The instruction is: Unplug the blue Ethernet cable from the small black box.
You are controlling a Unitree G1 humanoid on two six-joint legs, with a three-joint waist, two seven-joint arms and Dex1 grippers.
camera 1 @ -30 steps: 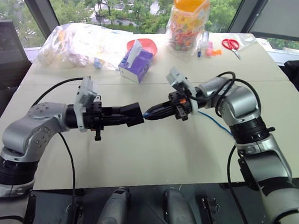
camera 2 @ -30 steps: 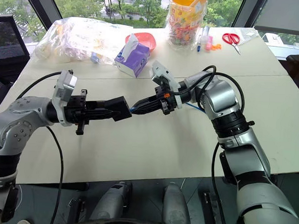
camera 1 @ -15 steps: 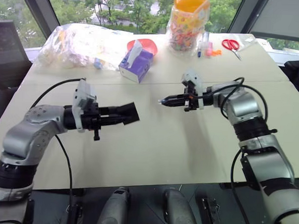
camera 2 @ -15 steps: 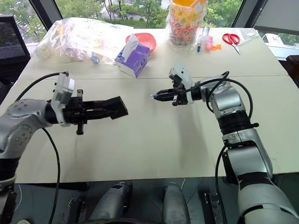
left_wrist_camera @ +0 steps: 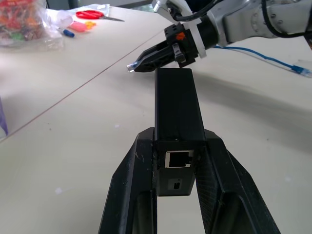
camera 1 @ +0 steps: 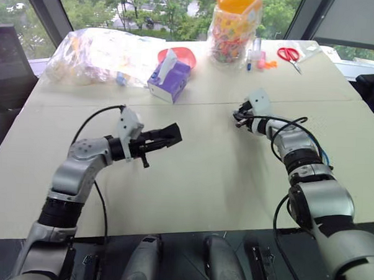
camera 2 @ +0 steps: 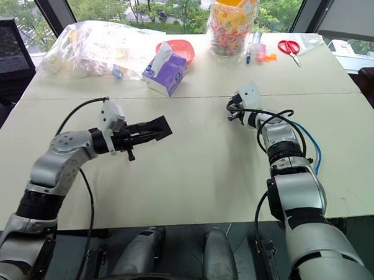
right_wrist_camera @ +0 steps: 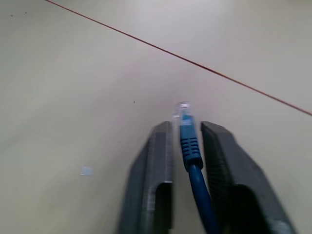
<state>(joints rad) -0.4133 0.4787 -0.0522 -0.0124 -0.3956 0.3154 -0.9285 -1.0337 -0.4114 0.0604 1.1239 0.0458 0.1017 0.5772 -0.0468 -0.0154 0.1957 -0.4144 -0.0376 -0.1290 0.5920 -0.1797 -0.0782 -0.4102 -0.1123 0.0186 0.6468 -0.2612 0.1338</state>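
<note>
Separating widely from the nose-to-nose pose of a second ago. Clamping the small black box (left_wrist_camera: 178, 105) in the left gripper (camera 1: 168, 136) with jaws together, port empty. Carrying the blue Ethernet cable (right_wrist_camera: 187, 141) low over the tabletop (camera 1: 204, 178) in the right gripper (camera 1: 239, 115), jaws slightly apart around the plug. Ideally lowering gently, opening fully, withdrawing straight back without snagging.

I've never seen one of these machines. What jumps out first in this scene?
Two silver arms reach over a pale table. The left gripper clamps a small black box above the table, its socket empty. Toward the table's right side, the right gripper has the blue Ethernet cable and its clear plug between its fingers. At the far edge stand a candy jar and a purple tissue box.
</note>
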